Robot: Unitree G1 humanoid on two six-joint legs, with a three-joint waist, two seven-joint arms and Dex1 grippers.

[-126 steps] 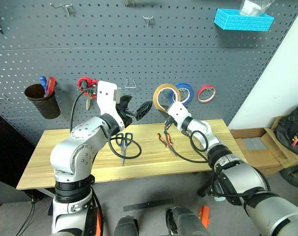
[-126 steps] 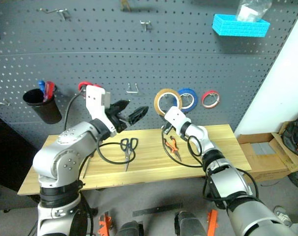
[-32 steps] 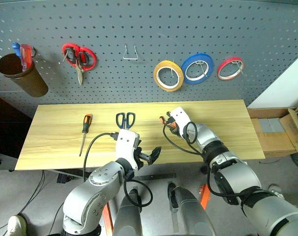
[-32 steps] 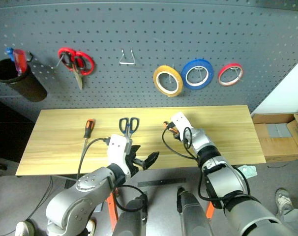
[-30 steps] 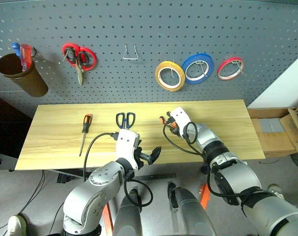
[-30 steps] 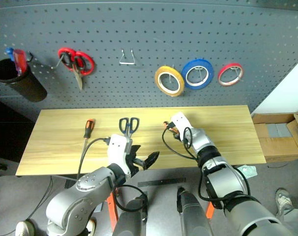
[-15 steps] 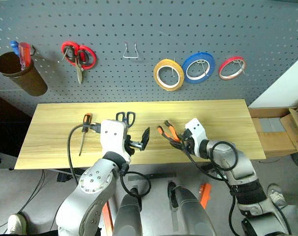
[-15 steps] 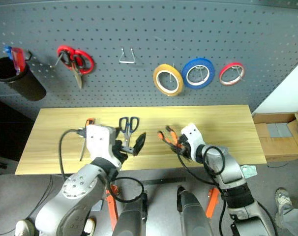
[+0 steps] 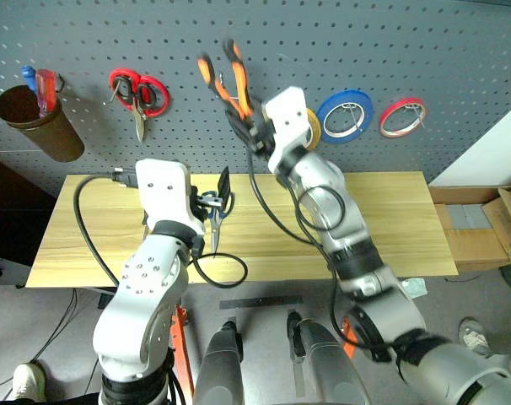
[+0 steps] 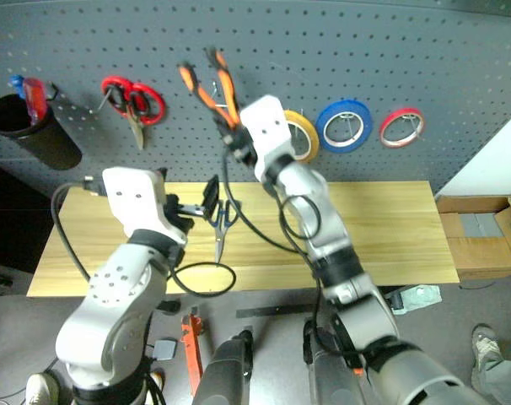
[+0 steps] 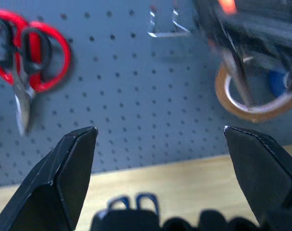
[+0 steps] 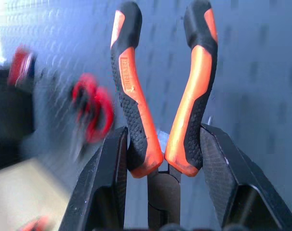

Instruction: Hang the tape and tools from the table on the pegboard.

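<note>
i see my right end effector (image 12: 161, 159) clamped on the orange-and-black-handled pliers (image 9: 226, 80), raised before the dark grey pegboard (image 9: 264, 34); my left end effector (image 11: 160, 144) gapes empty above the light wooden tabletop (image 9: 390, 219).

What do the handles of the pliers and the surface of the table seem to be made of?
The pliers, held in the right gripper, have handles that look like matte rubber or soft plastic: orange with black textured patches. The table looks like light wood or wood laminate, going by its pale yellow grain and smooth, low-sheen surface.
</note>
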